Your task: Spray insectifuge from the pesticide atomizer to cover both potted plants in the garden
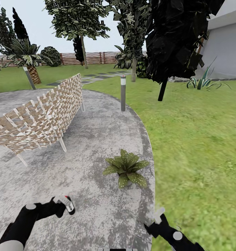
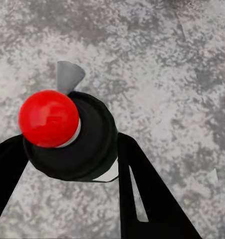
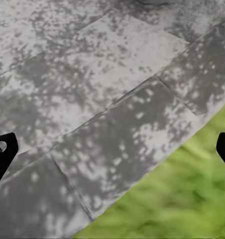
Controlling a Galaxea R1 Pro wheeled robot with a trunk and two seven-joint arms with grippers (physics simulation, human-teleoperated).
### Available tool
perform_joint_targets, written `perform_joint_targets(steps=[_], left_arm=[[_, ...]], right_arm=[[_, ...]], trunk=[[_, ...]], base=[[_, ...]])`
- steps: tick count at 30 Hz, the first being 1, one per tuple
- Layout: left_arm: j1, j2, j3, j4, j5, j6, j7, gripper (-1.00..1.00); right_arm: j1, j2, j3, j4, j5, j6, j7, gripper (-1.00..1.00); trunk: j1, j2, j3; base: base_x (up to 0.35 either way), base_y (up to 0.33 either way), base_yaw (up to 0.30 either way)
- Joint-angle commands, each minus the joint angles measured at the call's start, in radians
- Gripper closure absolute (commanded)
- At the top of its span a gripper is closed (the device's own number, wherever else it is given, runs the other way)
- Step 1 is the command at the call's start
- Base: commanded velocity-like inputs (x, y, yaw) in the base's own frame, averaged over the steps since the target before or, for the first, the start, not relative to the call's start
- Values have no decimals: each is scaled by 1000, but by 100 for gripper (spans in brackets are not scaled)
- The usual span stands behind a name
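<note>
In the head view the left gripper [image 1: 65,204] sits at the lower left of the frame, its fingers pinched on the pesticide atomizer [image 1: 68,203], a small bottle with a dark body, a white band and a red tip. The bottle's long axis slants from upper left to lower right in that frame, red end uppermost, over the round grey mottled paved patio [image 1: 86,146]. The left wrist view looks down the bottle's length: its red rounded cap [image 2: 48,118] faces the camera above the black collar [image 2: 87,144], and the two dark fingers [image 2: 142,184] press against it on either side. At the lower right of the head view the right gripper [image 1: 159,217] hangs above the patio's edge, its fingers [image 3: 3,152] spread wide, with nothing between them. Near the middle of the head frame, right of centre, a low rosette of broad pointed green leaves, some pale-speckled, the potted plant [image 1: 126,167], stands on the paving just beside the green lawn [image 1: 198,146]. A woven wicker chair [image 1: 39,116] fills the left middle, and a grey bollard light [image 1: 123,93] stands above the plant.
</note>
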Motion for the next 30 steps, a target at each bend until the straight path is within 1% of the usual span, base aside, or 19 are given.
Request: perform_joint_targets(steps=[1,2,3,4,5,6,7,8,9,10,11,12,15,16,18,22,25,30], left_arm=[[27,-1,40,-1,46,-1,35,100],[64,-2,78,0,97,-37,100,100],[88,-3,94,3,124,-76,147,100],[110,-4,104,18,147,-127,206,100],[133,-10,113,65,173,-196,308,100],[146,-16,118,125,192,-246,412,100],[152,-19,120,163,200,-266,475,100],[156,-21,120,200,205,-280,535,100],[159,-23,120,247,208,-300,610,100],[160,-24,120,271,210,-320,650,100],[162,-28,121,309,212,-377,722,100],[162,-34,121,323,210,-396,751,100],[163,-43,116,347,205,-407,781,100],[163,-46,112,385,195,-409,784,100],[163,-45,112,400,195,-411,782,100],[187,-47,118,401,199,-414,791,100],[191,-46,120,402,199,-415,794,100],[192,-48,120,405,200,-413,797,100]], right_arm=[[0,2,-2,54,4,-51,-60,-100],[0,4,-2,124,-20,-122,-140,-100],[1,6,-3,167,-50,-169,-186,-100],[1,9,-3,208,-100,-219,-226,-100],[2,10,-3,259,-195,-280,-263,-100],[3,8,-2,288,-280,-318,-281,-100],[3,7,-1,299,-320,-332,-287,-100],[4,7,-1,306,-347,-342,-291,-100],[6,6,-1,312,-370,-351,-294,-100],[7,6,-1,315,-379,-356,-296,-100],[9,5,-1,317,-391,-362,-297,-100],[9,3,-1,317,-394,-364,-297,-100],[9,-3,-1,316,-396,-364,-298,-100],[9,-7,0,317,-399,-365,-300,-100],[9,-8,1,318,-399,-365,-300,-100],[9,-8,1,319,-400,-361,-301,-100],[9,-5,1,318,-401,-360,-301,-100],[9,-2,-1,317,-402,-359,-301,-100]], trunk=[[0,0,-1],[0,0,-1],[0,0,-1],[0,0,-1],[0,0,-1],[0,0,-1],[0,0,-1],[0,0,-1],[0,0,-1],[0,0,-1],[0,0,-1],[0,0,-1],[0,0,-1],[0,0,-1],[0,0,-1],[0,0,-1],[0,0,-1],[0,0,-1]], base=[[0,0,0],[0,0,0],[0,0,0],[0,0,0],[0,0,0],[0,0,0],[0,0,0],[0,0,0],[0,0,0],[0,0,0],[0,0,0],[0,0,0],[0,0,0],[0,0,0],[0,0,0],[0,-77,0],[-57,-227,0],[-206,-214,0]])
